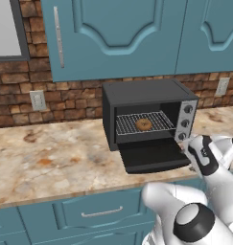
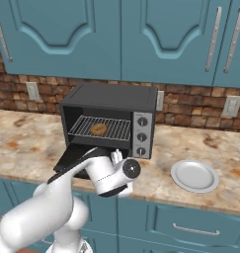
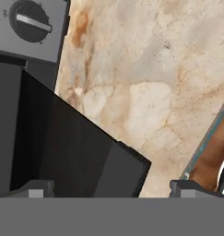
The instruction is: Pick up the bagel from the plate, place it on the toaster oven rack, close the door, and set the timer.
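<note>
The bagel (image 1: 144, 125) (image 2: 98, 129) lies on the toaster oven rack (image 1: 127, 125) (image 2: 116, 129) inside the black toaster oven (image 1: 146, 93) (image 2: 109, 96). The door (image 1: 151, 155) (image 2: 72, 155) (image 3: 72, 147) hangs down flat, fully open. My gripper (image 1: 187, 143) (image 2: 114, 157) (image 3: 112, 189) is open and holds nothing. It hovers over the door's front right corner, which lies between the fingertips (image 3: 37, 189) in the hand view. The plate (image 2: 194, 176) sits bare on the counter to the right of the oven. A dark knob (image 3: 30, 20) of the silver control panel shows in the hand view.
The marble counter (image 1: 55, 158) (image 2: 22, 133) (image 3: 145, 92) stretches to both sides of the oven. Teal cabinet doors (image 1: 113, 33) hang above, and drawers (image 2: 190, 222) run below the counter edge. A brick wall with outlets (image 1: 38, 100) stands behind.
</note>
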Tool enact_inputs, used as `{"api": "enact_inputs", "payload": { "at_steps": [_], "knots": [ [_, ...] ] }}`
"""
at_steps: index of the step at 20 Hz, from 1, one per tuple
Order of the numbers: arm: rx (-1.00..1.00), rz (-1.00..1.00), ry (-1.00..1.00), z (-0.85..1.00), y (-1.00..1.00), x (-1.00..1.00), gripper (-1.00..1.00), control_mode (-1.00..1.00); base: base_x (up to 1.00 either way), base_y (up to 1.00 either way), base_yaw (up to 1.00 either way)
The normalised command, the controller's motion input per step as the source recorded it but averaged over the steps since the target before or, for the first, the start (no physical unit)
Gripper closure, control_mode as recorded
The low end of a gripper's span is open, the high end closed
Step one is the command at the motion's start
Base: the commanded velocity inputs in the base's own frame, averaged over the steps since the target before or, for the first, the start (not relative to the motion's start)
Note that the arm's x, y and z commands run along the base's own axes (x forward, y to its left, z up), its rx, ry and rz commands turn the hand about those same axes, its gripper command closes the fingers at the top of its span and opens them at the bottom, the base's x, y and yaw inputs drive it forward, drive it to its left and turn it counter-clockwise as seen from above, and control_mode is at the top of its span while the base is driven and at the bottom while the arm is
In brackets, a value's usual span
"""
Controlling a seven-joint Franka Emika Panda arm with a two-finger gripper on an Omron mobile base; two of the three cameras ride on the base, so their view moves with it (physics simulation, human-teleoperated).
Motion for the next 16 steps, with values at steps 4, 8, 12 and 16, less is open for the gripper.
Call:
{"api": "enact_inputs", "payload": {
  "at_steps": [4,8,12,16],
  "knots": [
    [0.00,0.10,0.00,-0.12,0.01,0.25,-1.00,-1.00,0.00,0.00,0.00],
    [0.00,0.09,0.00,-0.11,0.17,0.08,-1.00,-1.00,0.00,0.00,0.00],
    [0.00,0.07,0.00,-0.14,0.29,0.01,-1.00,-1.00,0.00,0.00,0.00],
    [0.00,0.04,0.00,-0.10,0.37,0.01,-1.00,-1.00,0.00,0.00,0.00]
  ]
}}
